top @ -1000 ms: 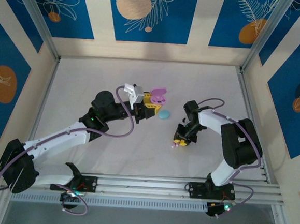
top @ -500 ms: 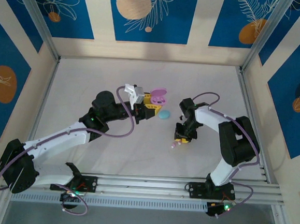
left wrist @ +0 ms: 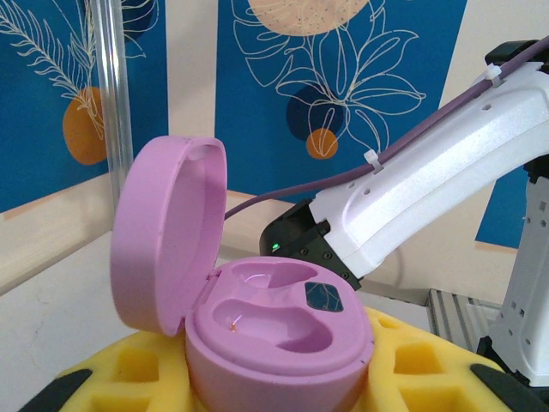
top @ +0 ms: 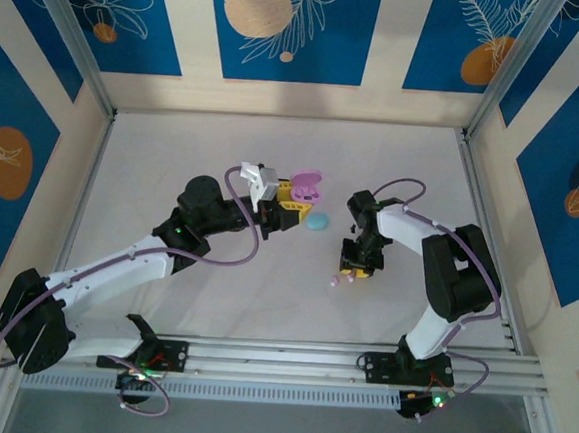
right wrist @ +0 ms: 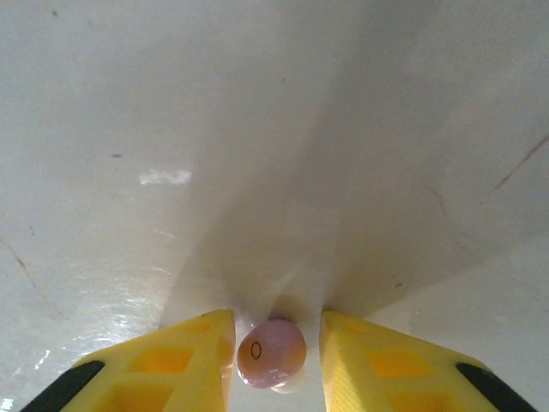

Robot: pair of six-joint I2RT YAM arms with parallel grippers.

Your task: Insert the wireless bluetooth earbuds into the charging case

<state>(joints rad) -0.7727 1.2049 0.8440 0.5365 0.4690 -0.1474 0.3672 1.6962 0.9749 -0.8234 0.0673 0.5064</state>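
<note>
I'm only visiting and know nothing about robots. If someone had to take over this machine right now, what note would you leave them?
Left pincer: shut on the pink charging case, lid open, both wells empty.
Right pincer: low over the table, slightly open, with a pink earbud lying between its fingers, apparently not pinched.
Also: a teal case lies on the table beside the left pincer.
Done: the case is open and held ready.
Left: grip the pink earbud, carry it over and seat it in a well. No earbud is in yet.
</note>
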